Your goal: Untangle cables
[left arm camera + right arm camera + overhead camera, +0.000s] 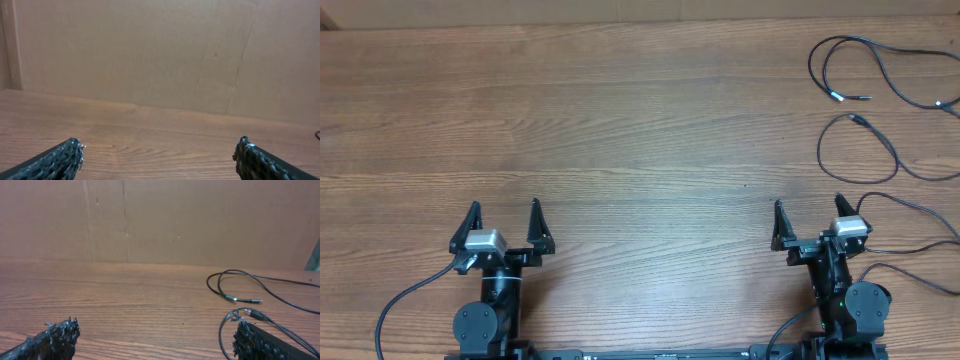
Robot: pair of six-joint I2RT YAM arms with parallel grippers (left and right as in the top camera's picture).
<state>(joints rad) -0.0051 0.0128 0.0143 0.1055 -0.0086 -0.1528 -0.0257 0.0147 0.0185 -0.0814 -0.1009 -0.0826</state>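
Note:
Thin black cables lie in loose loops at the table's far right: one loop with a plug tip (840, 72) at the top, a second (865, 150) below it. The right wrist view shows the upper cable (235, 287) and the nearer one (240, 316) ahead and to the right. My right gripper (809, 222) stands open near the front edge, below and left of the cables, with nothing between its fingers. My left gripper (504, 222) is open at the front left, far from the cables, over bare wood. Its fingertips (70, 155) frame empty table.
The wooden table (620, 120) spans the whole view. A cardboard wall (150, 50) stands along its far side. The arms' own thicker black leads trail at the front left (395, 305) and right (910, 275).

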